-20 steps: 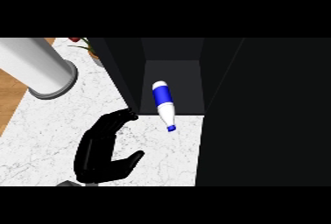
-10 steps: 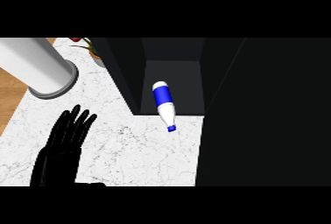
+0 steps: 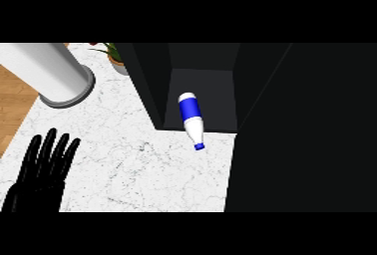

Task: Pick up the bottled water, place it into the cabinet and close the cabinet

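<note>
Versus half a second ago, the black left hand (image 3: 40, 167) is sitting further toward the lower left of the frame, more of it cut off at the bottom edge; fingers are staying straight and spread, pointing up, lying over the white marbled counter (image 3: 147, 169) and holding nothing. A second ago it was curled and nearer the centre. The white plastic water bottle with a blue label and blue cap (image 3: 191, 118) is not shifting: same spot, same tilt across all frames.

The bottle is lying on its side in the upper middle of the frame, body inside the open dark cabinet compartment (image 3: 206, 84), neck and cap poking out over the cabinet's front edge onto the counter, cap pointing down-right. Nothing else is showing inside the compartment. The black cabinet door (image 3: 302, 129) is filling the right of the frame, standing open.

White cylindrical object (image 3: 48, 69) is showing at the upper left, standing on the counter. A potted green plant (image 3: 112, 54) is peeking out at the top, just left of the cabinet. The wooden floor (image 3: 15, 99) is showing at the left edge.
</note>
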Tool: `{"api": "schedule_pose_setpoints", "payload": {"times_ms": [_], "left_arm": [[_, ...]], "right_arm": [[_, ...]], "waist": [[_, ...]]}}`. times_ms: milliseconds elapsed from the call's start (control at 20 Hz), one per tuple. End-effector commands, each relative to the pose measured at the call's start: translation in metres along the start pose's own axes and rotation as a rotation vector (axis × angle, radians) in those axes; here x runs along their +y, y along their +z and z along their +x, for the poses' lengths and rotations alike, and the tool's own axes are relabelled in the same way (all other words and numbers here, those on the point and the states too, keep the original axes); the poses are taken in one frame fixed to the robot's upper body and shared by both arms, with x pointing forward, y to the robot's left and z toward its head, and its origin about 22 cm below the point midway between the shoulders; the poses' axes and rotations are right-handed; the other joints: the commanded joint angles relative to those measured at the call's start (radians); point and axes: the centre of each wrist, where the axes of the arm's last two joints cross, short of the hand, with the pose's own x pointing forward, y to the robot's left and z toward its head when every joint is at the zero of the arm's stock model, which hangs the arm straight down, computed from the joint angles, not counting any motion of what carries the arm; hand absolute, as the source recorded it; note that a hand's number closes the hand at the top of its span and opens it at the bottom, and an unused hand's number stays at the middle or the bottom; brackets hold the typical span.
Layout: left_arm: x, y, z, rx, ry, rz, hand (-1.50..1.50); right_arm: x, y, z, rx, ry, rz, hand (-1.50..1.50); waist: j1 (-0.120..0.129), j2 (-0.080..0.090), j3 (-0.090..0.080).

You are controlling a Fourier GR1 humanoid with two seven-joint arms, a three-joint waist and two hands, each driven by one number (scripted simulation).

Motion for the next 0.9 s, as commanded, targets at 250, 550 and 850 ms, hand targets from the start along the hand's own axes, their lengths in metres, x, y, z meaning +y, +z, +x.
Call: {"api": "schedule_pose_setpoints", "payload": {"times_ms": [250, 550, 850], "left_arm": [[0.020, 0.015, 0.024, 0.023, 0.021, -0.038, -1.50], [0.026, 0.008, 0.036, 0.009, 0.015, -0.089, -1.50], [0.035, 0.005, 0.045, 0.017, 0.010, -0.131, -1.50]], "right_arm": [[0.028, -0.028, 0.018, -0.121, -0.095, 0.094, 1.50], [0.019, -0.033, 0.016, -0.075, -0.029, 0.116, 1.50], [0.012, -0.041, 0.011, -0.058, 0.002, 0.130, 1.50]], "waist": [[0.059, 0.018, 0.000], [0.112, 0.039, -0.002], [0.162, 0.053, -0.007]]}}
